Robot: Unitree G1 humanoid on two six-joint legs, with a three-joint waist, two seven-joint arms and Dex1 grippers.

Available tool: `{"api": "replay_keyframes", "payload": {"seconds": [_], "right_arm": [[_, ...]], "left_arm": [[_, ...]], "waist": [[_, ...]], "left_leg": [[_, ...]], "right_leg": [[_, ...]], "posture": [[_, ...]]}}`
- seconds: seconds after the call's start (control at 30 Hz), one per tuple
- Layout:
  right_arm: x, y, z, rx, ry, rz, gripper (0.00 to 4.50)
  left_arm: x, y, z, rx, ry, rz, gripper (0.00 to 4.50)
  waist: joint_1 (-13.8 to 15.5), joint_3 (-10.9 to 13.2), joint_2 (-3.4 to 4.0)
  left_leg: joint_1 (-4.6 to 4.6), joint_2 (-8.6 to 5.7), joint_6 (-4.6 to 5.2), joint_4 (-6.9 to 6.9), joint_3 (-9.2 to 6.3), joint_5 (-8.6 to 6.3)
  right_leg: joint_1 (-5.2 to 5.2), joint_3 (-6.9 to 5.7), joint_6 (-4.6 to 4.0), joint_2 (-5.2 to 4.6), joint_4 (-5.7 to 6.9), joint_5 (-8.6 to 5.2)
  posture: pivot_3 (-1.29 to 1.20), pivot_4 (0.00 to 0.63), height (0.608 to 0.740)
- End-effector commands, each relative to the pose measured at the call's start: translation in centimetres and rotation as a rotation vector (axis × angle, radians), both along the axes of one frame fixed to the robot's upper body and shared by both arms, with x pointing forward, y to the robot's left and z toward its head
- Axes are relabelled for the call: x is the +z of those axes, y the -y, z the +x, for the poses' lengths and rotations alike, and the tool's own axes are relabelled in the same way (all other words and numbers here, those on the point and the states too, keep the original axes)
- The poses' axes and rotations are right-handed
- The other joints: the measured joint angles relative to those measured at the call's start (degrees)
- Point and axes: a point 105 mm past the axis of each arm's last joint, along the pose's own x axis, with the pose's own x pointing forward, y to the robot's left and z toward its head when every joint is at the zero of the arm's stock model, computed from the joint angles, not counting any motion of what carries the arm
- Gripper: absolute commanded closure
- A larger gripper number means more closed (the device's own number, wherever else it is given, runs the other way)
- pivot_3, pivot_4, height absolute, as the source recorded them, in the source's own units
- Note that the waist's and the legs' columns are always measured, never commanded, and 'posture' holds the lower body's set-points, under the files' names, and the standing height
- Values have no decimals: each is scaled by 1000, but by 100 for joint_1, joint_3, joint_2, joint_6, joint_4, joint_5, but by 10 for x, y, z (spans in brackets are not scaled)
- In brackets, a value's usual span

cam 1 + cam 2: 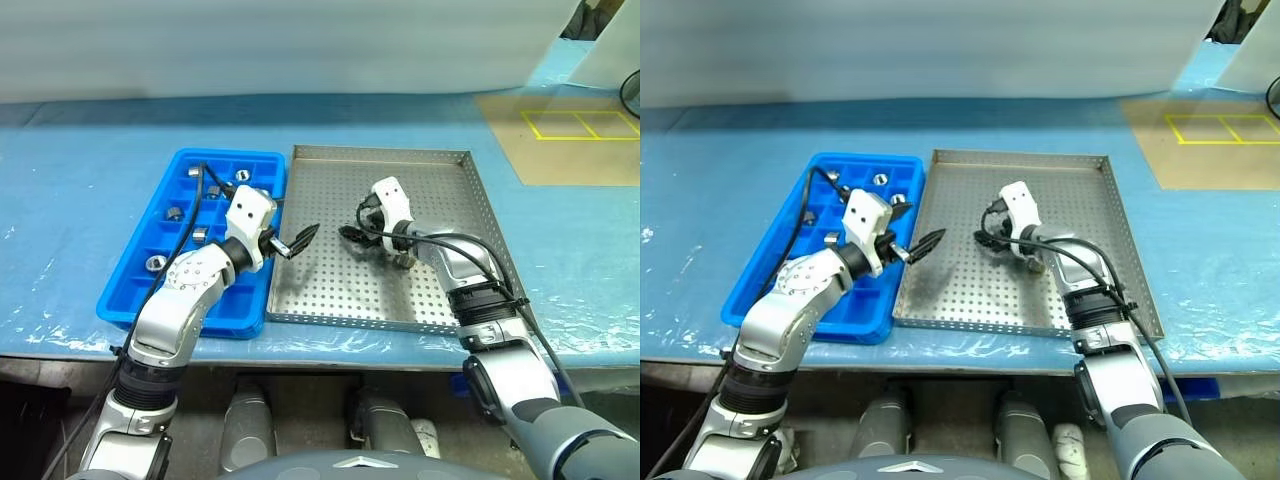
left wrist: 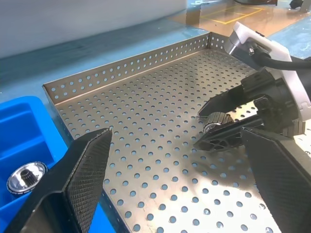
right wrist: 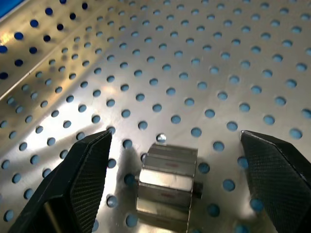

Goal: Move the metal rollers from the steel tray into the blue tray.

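Step in hand: pick-up of a roller from the steel tray [image 1: 440, 180], judged from the pose of the right claw [image 1: 352, 234], which is low over the perforated floor with its fingers spread wide and nothing held. One metal roller [image 3: 167, 184] lies on its side on the tray floor, between the two open fingers in the right wrist view and touching neither; the same roller shows in the left wrist view just at the tips of that claw. The next move likely calls for a short advance and descent so the fingers straddle the roller squarely, then a close; the piece is round and could roll off if nudged by one finger first. The left claw [image 1: 297, 241] is also open and empty, held level over the rim between the two trays, pointing towards the right claw. The blue tray [image 1: 125, 290] sits just beside the steel tray on the tabletop [image 1: 80, 180], and several rollers [image 1: 157, 263] already lie in separate compartments.
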Motion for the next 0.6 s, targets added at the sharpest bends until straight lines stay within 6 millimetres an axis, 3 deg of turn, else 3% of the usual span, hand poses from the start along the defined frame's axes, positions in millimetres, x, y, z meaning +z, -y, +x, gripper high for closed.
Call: {"api": "replay_keyframes", "payload": {"seconds": [0.03, 0.17, 0.4, 0.43, 0.53, 0.6], "right_arm": [[0, 0, -4, 4, -9, 1, 148], [-4, 0, -4, 2, -18, -3, 665], [-8, 4, -6, 42, 23, -89, 3085], [-9, 4, -7, 49, 27, -94, 3274], [-6, 2, -5, 64, 65, -112, 3273], [9, -10, -6, 119, 128, -66, 3273]], "left_arm": [[11, 6, -7, -66, 47, 5, 0], [9, 9, -13, -123, 20, 7, 0], [-1, 6, -16, -168, -10, 91, 0], [-1, 5, -16, -169, -11, 90, 0], [-1, 5, -16, -176, -14, 97, 0], [0, 3, -16, -170, -14, 100, 0]], "waist": [[3, 0, 0], [4, 0, 0], [3, 0, 0], [2, 0, 0], [2, 0, 1], [-1, 0, 1]], "left_leg": [[2, -1, 0, 0, 0, 0], [8, 0, 0, 0, 0, 0], [11, 0, 0, 0, 2, 0], [11, 0, 0, 0, 2, 0], [14, 0, 0, 0, 2, 0], [17, 0, 0, 0, 3, 0]], "right_leg": [[1, 0, 0, -1, 0, 0], [6, 0, -1, -1, 0, -1], [7, 1, -1, -1, 2, -1], [8, 1, -1, -1, 2, -1], [10, 1, -1, -1, 2, -1], [11, 2, -1, -1, 3, -1]], "posture": [[-34, 150, 740], [-31, 150, 740], [-34, 150, 740], [-34, 150, 740], [-34, 150, 740], [-28, 150, 740]]}}
